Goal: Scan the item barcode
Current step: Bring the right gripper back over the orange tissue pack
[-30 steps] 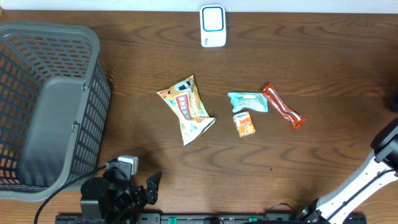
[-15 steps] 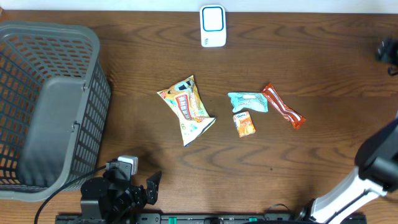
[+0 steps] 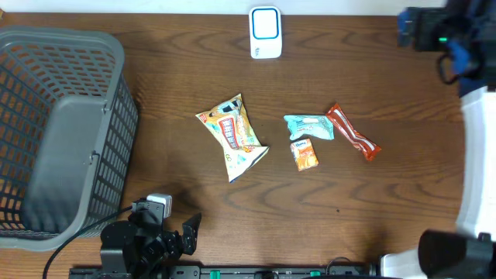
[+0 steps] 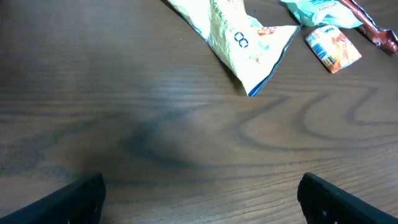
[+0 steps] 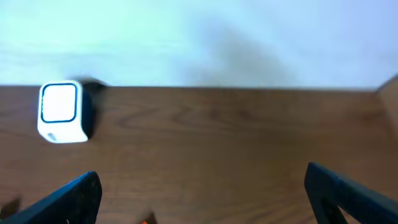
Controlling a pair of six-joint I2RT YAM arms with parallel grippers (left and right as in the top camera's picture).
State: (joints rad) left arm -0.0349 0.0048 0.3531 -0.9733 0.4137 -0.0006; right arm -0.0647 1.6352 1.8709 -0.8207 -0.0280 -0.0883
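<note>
Four snacks [image 3: 304, 153] at centre of your overhead view (chip bag [image 3: 232, 136] leftmost, red bar [image 3: 353, 132] rightmost), white scanner [image 3: 265, 32] top centre, left gripper [image 4: 199, 186] lower left, right gripper [image 5: 202, 177] upper right, both spread wide, empty.

Looking down on a snack-strewn counter [image 3: 170, 70].
Picking out a grey mesh basket [image 3: 62, 132] filling the left side and a white scanner [image 3: 265, 32] at the far edge. Finding a yellow snack bag [image 3: 232, 136] in the centre, a teal packet [image 3: 308, 126] to its right, a small orange packet [image 3: 304, 153] just below that, a red wrapper [image 3: 353, 132] slanting just beside the teal one. Spotting the left arm [image 3: 143, 240] low by the basket, the right arm [image 3: 442, 35] in the far right corner.
</note>
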